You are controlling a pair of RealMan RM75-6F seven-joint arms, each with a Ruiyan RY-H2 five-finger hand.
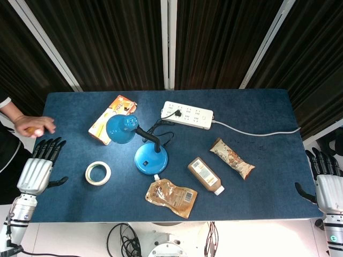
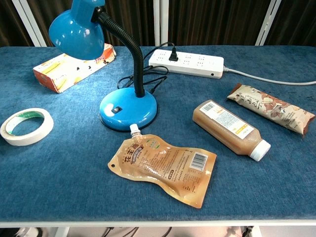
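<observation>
The left hand (image 1: 37,167) hung open at the counter's (image 1: 257,112) left edge, fingers spread and holding nothing; the right hand (image 1: 327,179) sat likewise open off the right edge, well apart from everything. Nearest the left hand lay the roll of tape (image 1: 98,173), flat on the blue cloth. On the counter stood the blue desk lamp (image 1: 144,150), plugged into the white power strip (image 1: 187,115). An orange box (image 1: 110,120) lay behind the lamp's shade. Before the lamp's base lay a spouted pouch (image 2: 163,165); to the base's right lay a brown bottle (image 2: 229,127) on its side and a snack bar (image 2: 270,107).
</observation>
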